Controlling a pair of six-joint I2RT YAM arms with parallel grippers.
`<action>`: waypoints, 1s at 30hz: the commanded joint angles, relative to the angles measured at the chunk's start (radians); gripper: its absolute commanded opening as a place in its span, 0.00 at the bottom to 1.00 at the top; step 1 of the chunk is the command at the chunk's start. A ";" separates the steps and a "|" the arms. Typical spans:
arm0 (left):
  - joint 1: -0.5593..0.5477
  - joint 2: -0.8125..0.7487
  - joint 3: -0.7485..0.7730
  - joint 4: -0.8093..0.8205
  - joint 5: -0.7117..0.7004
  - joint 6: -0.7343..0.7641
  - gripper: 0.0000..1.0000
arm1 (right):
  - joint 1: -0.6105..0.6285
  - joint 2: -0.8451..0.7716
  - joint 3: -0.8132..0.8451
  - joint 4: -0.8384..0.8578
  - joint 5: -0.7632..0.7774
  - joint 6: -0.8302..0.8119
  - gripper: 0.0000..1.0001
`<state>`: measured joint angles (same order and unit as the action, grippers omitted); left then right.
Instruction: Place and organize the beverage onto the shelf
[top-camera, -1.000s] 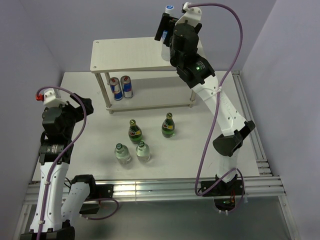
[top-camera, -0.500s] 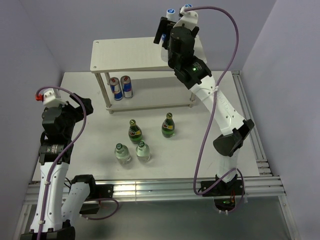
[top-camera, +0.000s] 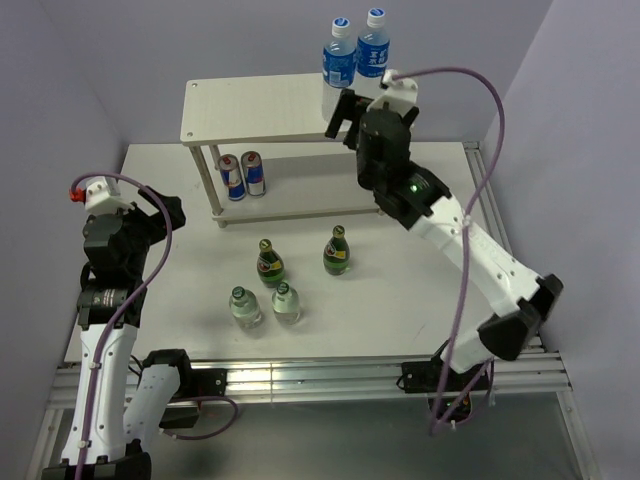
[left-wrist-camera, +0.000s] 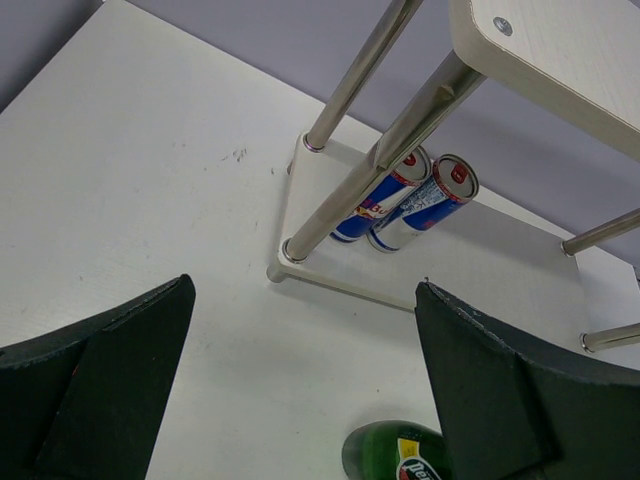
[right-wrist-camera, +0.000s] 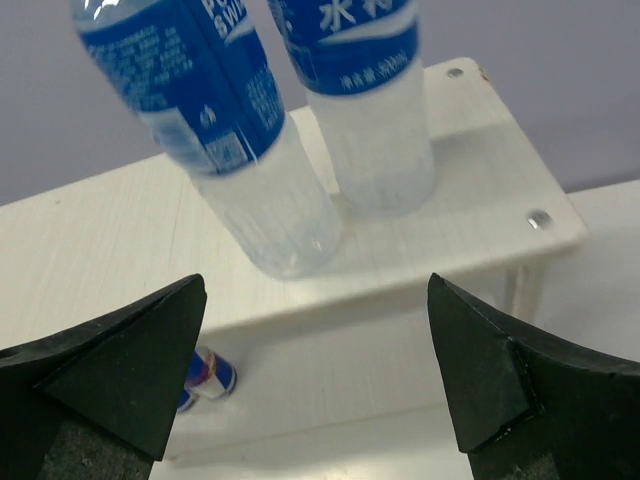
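the shelf (top-camera: 270, 108) stands at the upper centre of the top view. two water bottles (top-camera: 340, 58) stand side by side at the right end of its top board; their blue labels show "po" and white chinese characters. the right gripper (right-wrist-camera: 318, 300) is spread wide before them, holding nothing. the left gripper (left-wrist-camera: 305, 290) gapes empty. two blue-silver cans (left-wrist-camera: 405, 200) stand on the lower board. a green bottle (left-wrist-camera: 400, 455) has a label starting "per".

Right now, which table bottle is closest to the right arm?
The right-hand dark green bottle; its twin and the two clear bottles all stand left of it.
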<state>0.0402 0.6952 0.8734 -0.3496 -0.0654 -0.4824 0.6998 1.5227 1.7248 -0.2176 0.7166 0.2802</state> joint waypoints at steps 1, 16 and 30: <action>0.009 -0.011 0.004 0.014 0.003 0.022 0.99 | 0.108 -0.179 -0.132 0.087 0.162 0.017 0.98; 0.009 -0.010 0.001 0.018 0.022 0.019 0.99 | 0.385 -0.313 -0.904 0.070 0.130 0.424 1.00; 0.007 -0.003 0.001 0.018 0.022 0.021 0.99 | 0.293 -0.016 -0.785 0.040 0.211 0.516 1.00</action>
<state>0.0429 0.6964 0.8707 -0.3496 -0.0570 -0.4824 1.0142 1.4864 0.8989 -0.1738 0.8658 0.7284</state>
